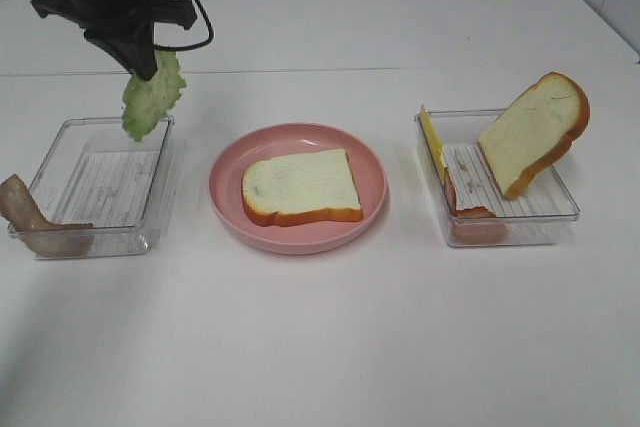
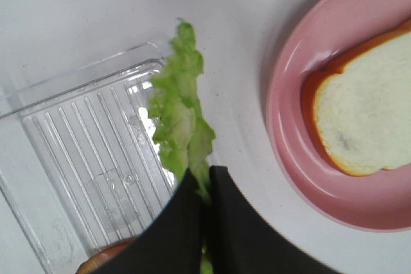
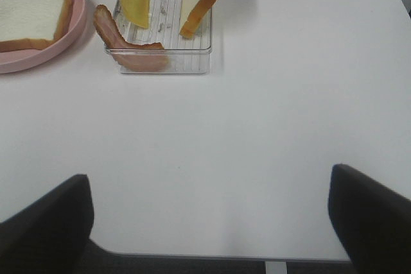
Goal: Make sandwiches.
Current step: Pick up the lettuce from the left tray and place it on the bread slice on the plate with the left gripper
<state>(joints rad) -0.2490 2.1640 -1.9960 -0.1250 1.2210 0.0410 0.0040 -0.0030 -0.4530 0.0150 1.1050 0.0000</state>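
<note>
A meat strip (image 1: 30, 222) hangs over the corner of the left tray (image 1: 62, 135). Above that tray, the left gripper (image 1: 145, 69) is clamped on a dangling green lettuce leaf (image 1: 152, 97). One bread slice (image 1: 300, 185) lies flat on the pink plate (image 1: 225, 202). The right tray (image 1: 562, 209) holds cheese (image 1: 431, 139), meat (image 1: 472, 225) and a leaning bread slice (image 1: 532, 127). The right gripper (image 3: 209, 217) has its fingers wide apart.

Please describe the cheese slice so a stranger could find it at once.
Right of the pink plate in the high view stands a clear tray. The cheese stands on edge at its side nearest the plate. It alone is thin and yellow, unlike the leaning bread and reddish meat.
</note>
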